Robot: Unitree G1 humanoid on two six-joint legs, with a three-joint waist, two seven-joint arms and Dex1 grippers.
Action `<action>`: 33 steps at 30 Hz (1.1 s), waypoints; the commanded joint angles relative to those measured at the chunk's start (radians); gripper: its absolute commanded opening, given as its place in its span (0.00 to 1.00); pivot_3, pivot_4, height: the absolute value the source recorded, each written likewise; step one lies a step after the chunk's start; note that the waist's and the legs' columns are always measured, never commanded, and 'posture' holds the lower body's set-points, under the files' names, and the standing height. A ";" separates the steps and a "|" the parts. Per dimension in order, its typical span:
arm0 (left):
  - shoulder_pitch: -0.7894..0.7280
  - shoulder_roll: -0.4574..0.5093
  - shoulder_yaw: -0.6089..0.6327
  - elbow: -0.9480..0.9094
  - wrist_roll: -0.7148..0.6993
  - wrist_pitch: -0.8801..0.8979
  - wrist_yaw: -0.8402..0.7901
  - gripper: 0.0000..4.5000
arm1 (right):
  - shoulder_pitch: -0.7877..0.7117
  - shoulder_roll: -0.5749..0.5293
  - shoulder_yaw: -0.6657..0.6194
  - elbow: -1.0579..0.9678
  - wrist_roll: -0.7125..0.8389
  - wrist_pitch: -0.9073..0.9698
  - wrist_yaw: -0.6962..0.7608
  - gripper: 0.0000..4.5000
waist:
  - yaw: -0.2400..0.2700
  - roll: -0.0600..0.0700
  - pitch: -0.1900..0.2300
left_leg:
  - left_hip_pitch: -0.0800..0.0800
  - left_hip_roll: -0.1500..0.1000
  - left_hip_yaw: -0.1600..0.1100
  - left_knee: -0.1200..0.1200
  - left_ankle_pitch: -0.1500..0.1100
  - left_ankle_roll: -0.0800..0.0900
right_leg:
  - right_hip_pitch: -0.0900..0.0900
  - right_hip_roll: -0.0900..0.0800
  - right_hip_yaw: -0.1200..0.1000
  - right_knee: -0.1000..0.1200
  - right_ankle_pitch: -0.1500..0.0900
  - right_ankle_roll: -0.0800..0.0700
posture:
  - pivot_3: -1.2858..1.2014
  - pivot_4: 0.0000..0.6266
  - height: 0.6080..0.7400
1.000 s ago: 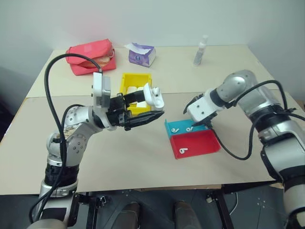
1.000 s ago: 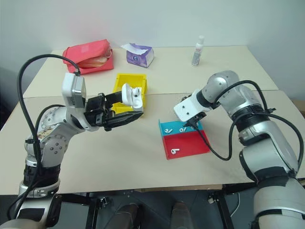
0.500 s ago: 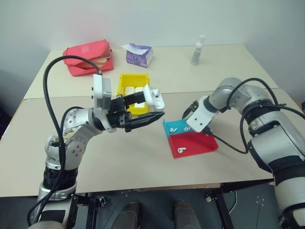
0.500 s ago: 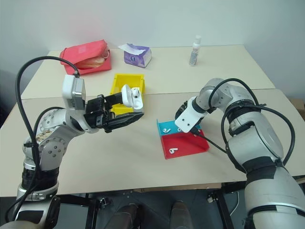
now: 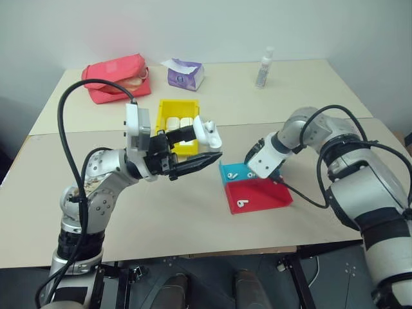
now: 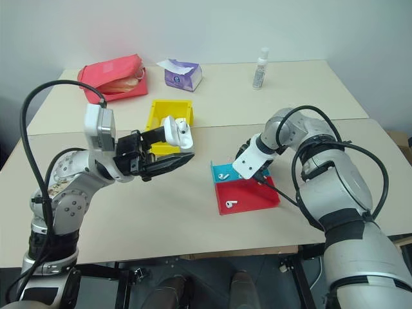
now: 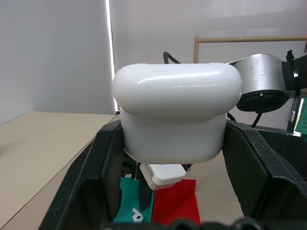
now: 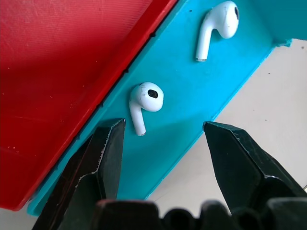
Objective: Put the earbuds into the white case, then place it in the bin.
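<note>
My left gripper (image 5: 205, 147) is shut on the white case (image 5: 207, 132), holding it above the table beside the yellow bin (image 5: 165, 109). In the left wrist view the white case (image 7: 177, 115) sits between both black fingers (image 7: 103, 167). My right gripper (image 8: 163, 129) hangs open, pointing down just over the blue tray (image 8: 184, 79). Two earbuds (image 8: 144, 101) (image 8: 218, 24) lie in that tray, the nearer one just ahead of the open jaws. A third earbud (image 5: 242, 203) lies in the red tray (image 5: 265, 193).
The blue tray (image 5: 226, 168) and red tray sit side by side near the table's middle. White items (image 5: 174, 122) lie inside the bin. At the back stand a red pouch (image 5: 116, 76), a purple tissue pack (image 5: 185, 72) and a small bottle (image 5: 263, 67).
My right gripper has come down and in over the blue tray, its wrist turning. The left gripper has kept the case in place.
</note>
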 commanded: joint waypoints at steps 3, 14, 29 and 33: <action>-0.010 0.006 0.014 -0.023 -0.011 -0.013 0.002 0.62 | -0.011 0.005 -0.057 0.015 0.030 0.063 0.005 0.70 | 0.000 0.000 0.000 | 0.000 0.000 0.000 0.000 0.000 0.000 | 0.000 0.000 0.000 0.000 0.000 0.000 | 0.52 0.24 1.00; -0.004 0.018 0.018 -0.034 -0.017 -0.002 0.005 0.62 | 0.010 0.042 -0.123 0.020 0.073 0.141 0.077 0.70 | 0.000 0.000 0.000 | 0.000 0.000 0.000 0.000 0.000 0.000 | 0.000 0.000 0.000 0.000 0.000 0.000 | 0.52 0.24 1.00; -0.009 0.036 0.017 -0.042 -0.028 0.013 0.011 0.62 | 0.010 0.058 -0.122 0.018 0.067 0.158 0.084 0.70 | -0.001 0.000 0.000 | 0.000 0.000 0.000 0.000 0.000 0.000 | 0.000 0.000 0.000 0.001 0.000 0.000 | 0.52 0.24 1.00; 0.005 0.040 0.021 -0.057 -0.033 0.019 0.019 0.62 | 0.021 0.067 -0.125 0.020 0.071 0.166 0.086 0.70 | -0.001 0.000 0.000 | 0.000 0.000 0.000 0.000 0.000 0.000 | 0.000 0.000 0.000 0.001 0.000 0.000 | 0.52 0.24 1.00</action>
